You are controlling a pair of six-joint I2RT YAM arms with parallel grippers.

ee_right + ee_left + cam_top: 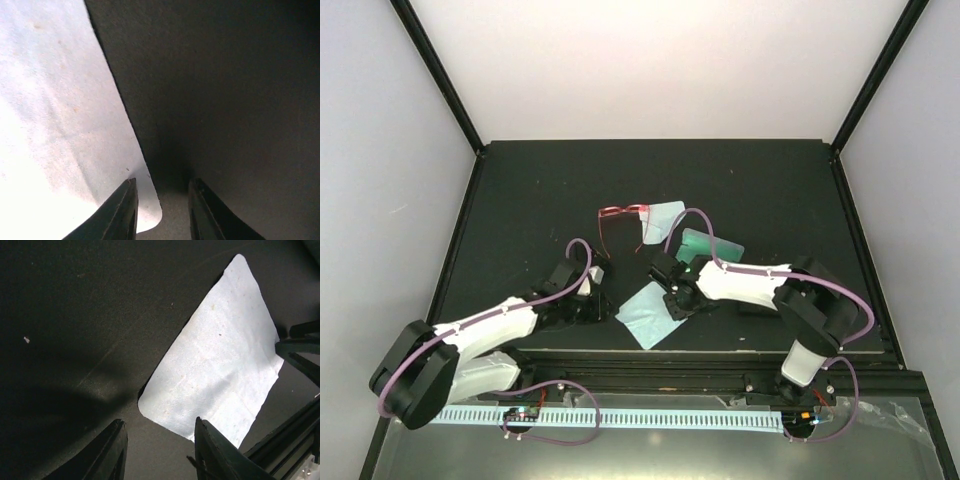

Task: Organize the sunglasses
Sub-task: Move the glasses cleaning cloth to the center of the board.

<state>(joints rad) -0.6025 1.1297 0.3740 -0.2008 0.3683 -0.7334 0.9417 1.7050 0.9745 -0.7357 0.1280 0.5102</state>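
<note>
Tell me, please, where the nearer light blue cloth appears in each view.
Top external: the nearer cloth lies low centre, close to the front edge.
Left wrist: cloth centre-right, beyond the left fingers.
Right wrist: cloth left half, beside the right fingers.
Shared landmark: the black table around it.

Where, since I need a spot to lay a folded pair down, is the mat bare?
Bare: the far strip of the mat behind the red sunglasses, plus both far corners. Crowded: the middle, where the far cloth, near cloth, green item, left gripper and right gripper bunch together.
</note>
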